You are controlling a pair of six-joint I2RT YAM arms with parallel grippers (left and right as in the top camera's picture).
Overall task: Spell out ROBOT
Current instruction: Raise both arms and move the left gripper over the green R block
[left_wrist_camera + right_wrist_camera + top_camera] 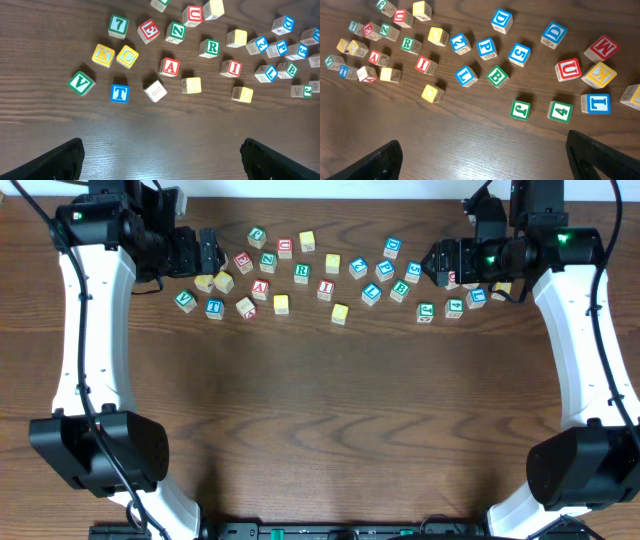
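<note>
My left hand [161, 152] and right hand [482, 152] hang wide open, empty. The green R block [212, 47] looks light, rigid wood — I'd pinch its flat opposite sides.

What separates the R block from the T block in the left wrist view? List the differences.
The R block is printed in green; the T block in blue. The R block sits inside the scatter with blocks all round it; the T block lies at the scatter's lower edge, beside the V block. Both are cubes lying letter-up, ungripped.
</note>
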